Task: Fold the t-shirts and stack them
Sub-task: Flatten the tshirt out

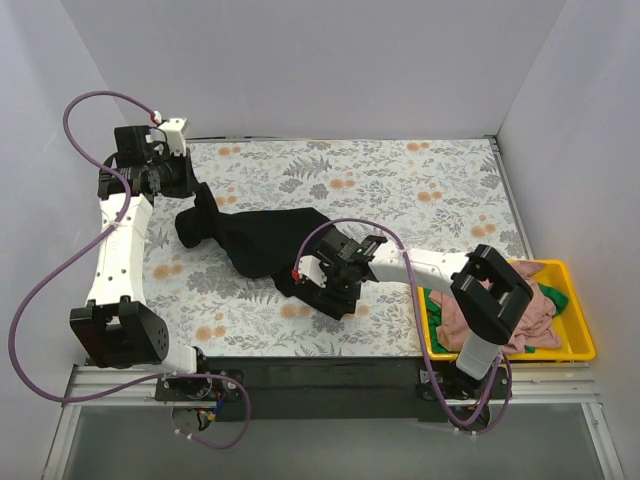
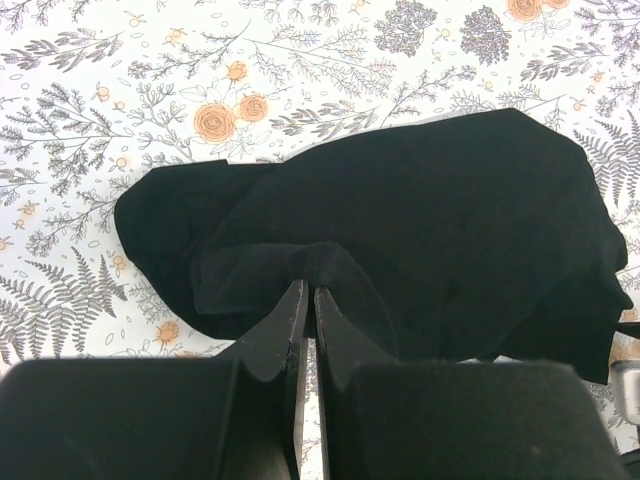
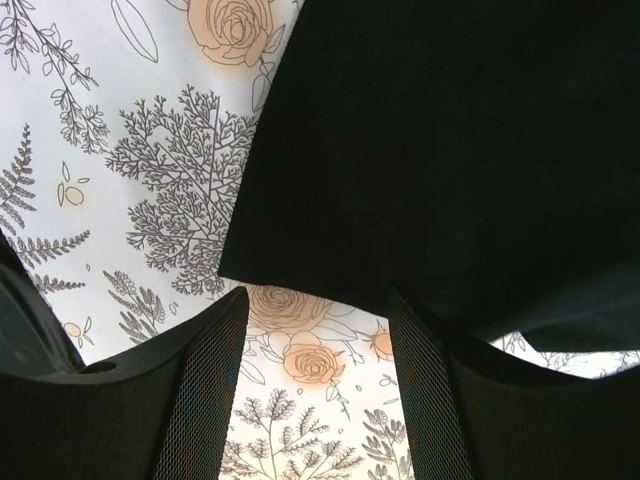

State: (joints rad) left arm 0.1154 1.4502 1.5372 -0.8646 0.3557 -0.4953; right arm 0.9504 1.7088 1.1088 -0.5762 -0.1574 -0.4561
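The black t-shirt lies bunched on the floral tablecloth at centre left. It also fills the middle of the left wrist view. My left gripper is shut on a raised fold at its far left end. My right gripper is open at the shirt's near right edge. In the right wrist view only tablecloth shows between its fingers, and the shirt's edge lies just ahead of the tips. The pink t-shirt and the green t-shirt lie crumpled in the bin.
The yellow plastic bin stands at the near right corner, beside the right arm's base. White walls close the back and both sides. The floral tablecloth covers the table.
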